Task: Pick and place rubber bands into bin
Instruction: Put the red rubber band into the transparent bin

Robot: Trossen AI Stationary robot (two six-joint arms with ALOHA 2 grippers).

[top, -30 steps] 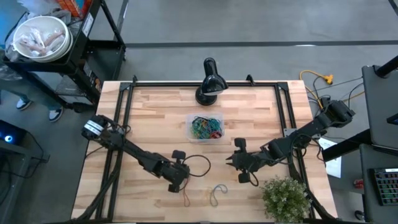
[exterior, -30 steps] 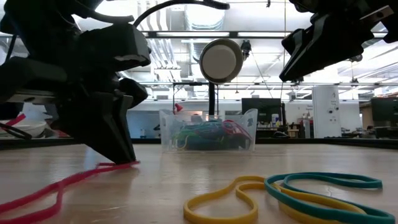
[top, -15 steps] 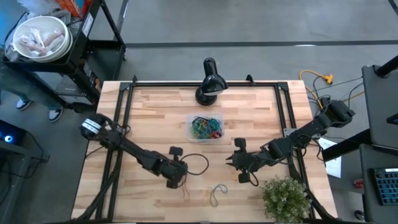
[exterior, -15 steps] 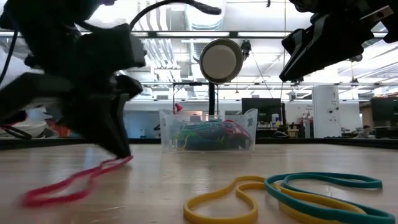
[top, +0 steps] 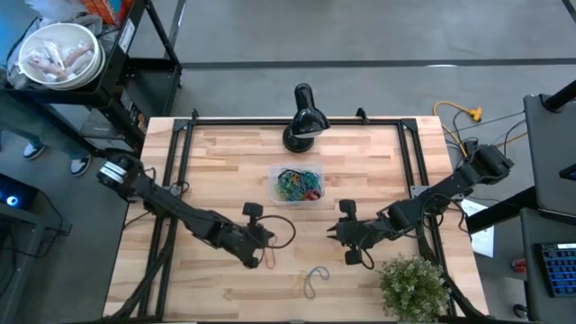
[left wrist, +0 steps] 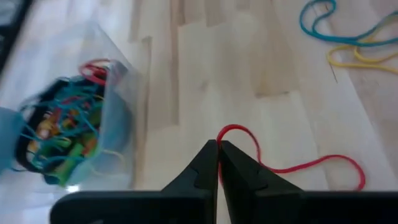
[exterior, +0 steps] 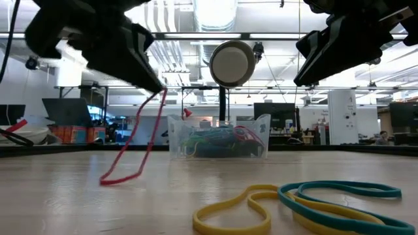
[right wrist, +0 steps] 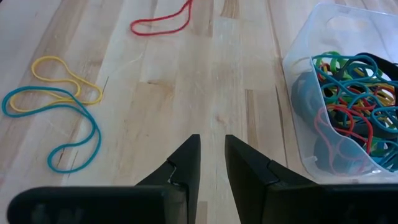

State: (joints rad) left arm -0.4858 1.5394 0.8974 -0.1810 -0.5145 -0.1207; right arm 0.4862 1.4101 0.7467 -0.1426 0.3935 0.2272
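A: What has the left gripper (left wrist: 218, 163) got?

B: Its fingers are pinched tight on a red rubber band (exterior: 134, 147), lifted so the loop dangles with its low end at the table (top: 216, 171), left of centre in the low view.

A: And the right gripper (right wrist: 212, 163)?

B: Fingers slightly apart, nothing between them, hovering lower right of the bin (top: 297, 184).

A: The bin?

B: Centre of the table, holding a tangle of bands. A yellow band (exterior: 235, 212) and a teal band (exterior: 339, 199) lie loose at lower centre of the high view.

Wooden table (top: 216, 171): bin (top: 297, 184), loose rubber bands (top: 313, 281).
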